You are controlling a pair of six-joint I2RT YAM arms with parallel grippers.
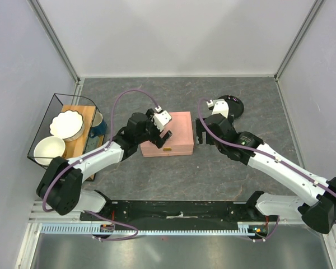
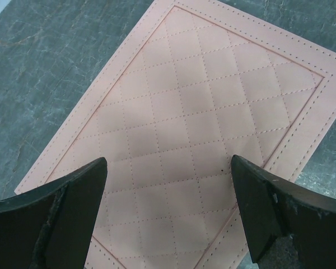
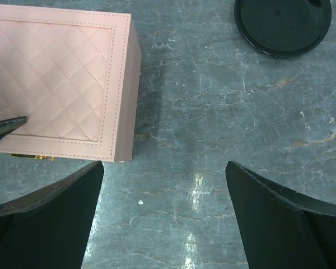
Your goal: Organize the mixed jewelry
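**Robot test cell, laboratory type.**
Plain pale panels [image 1: 173, 39] on aluminium corner posts [image 1: 54, 40] enclose a grey marble-pattern worktop [image 1: 173, 174]. The left arm [image 1: 95, 157] and right arm [image 1: 280, 165], both white, are bolted to a black base rail [image 1: 179, 210] next to a slotted cable duct [image 1: 157, 228]. Purple cables [image 1: 135, 91] run along the arms. Household props stand on the worktop: a wire basket [image 1: 43, 122] of white bowls [image 1: 66, 124] and a quilted pink box [image 1: 176, 134].

Pink box [image 2: 201, 123] looks matt, quilted leatherette; black disc [image 3: 283, 25] glossy; table [image 3: 241, 140] smooth, marbled.
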